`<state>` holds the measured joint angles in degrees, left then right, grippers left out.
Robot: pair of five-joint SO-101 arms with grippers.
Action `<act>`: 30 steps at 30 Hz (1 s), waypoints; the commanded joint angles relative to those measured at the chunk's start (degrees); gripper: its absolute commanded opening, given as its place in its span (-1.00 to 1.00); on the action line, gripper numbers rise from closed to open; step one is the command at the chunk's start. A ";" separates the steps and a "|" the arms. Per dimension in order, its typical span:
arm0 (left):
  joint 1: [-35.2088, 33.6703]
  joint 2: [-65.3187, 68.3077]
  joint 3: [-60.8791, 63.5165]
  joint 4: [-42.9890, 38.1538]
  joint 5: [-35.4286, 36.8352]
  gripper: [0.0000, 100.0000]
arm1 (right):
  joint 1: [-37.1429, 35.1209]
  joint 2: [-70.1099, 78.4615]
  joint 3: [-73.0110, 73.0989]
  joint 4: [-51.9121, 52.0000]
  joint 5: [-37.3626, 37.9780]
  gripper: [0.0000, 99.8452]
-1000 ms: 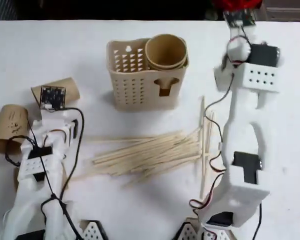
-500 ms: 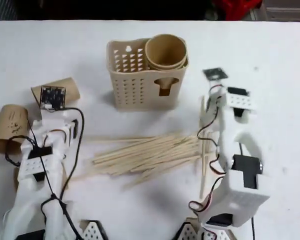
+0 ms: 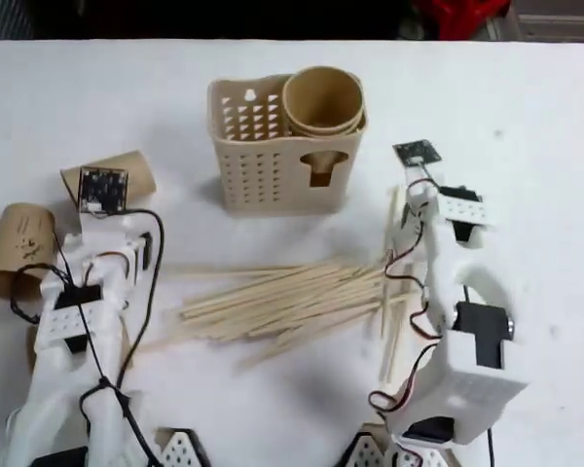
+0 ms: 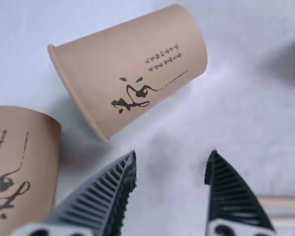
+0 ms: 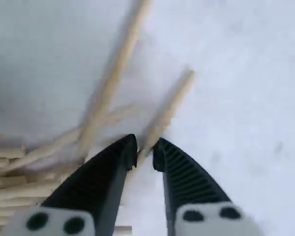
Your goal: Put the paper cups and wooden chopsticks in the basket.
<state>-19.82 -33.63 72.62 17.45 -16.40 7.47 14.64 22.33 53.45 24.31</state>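
While one chopstick sits pinched, cups and sticks lie loose short of the basket.
Nearest, the right gripper (image 5: 145,147) has its jaws narrowed onto one wooden chopstick (image 5: 169,105) near its end, at the chopstick pile (image 3: 282,302) edge: light, stiff, thin, likely to swivel, so a mid-length grip looks safer. The left gripper (image 4: 172,162), jaws wide and empty, hovers by a tipped paper cup (image 4: 132,93): light, crushable, best pinched gently at the rim. Farthest, the basket (image 3: 273,165) holds nested cups (image 3: 323,97).

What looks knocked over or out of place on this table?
Paper cups lie tipped on their sides beside the left arm. The chopsticks are spread in a loose heap in front of the upright basket, with a few strays lying crosswise at the heap's right end.
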 commanded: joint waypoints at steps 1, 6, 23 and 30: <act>1.27 -1.63 -0.35 -1.23 -0.79 -0.50 | 2.24 -0.48 -1.85 -0.31 0.09 -0.97; 1.27 -1.63 -0.35 -1.32 -0.79 -0.50 | 4.09 -2.77 -9.32 4.70 -0.09 -0.97; 1.27 -1.63 -0.35 -1.32 -0.79 -0.50 | -7.34 -21.49 -51.25 24.57 -18.20 -0.97; 1.27 -1.63 -0.35 -1.32 -0.79 -0.50 | -21.32 -22.37 -61.19 11.56 -23.91 -0.97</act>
<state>-19.82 -33.63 72.62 17.45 -16.40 -9.23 -5.58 -34.73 71.65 2.95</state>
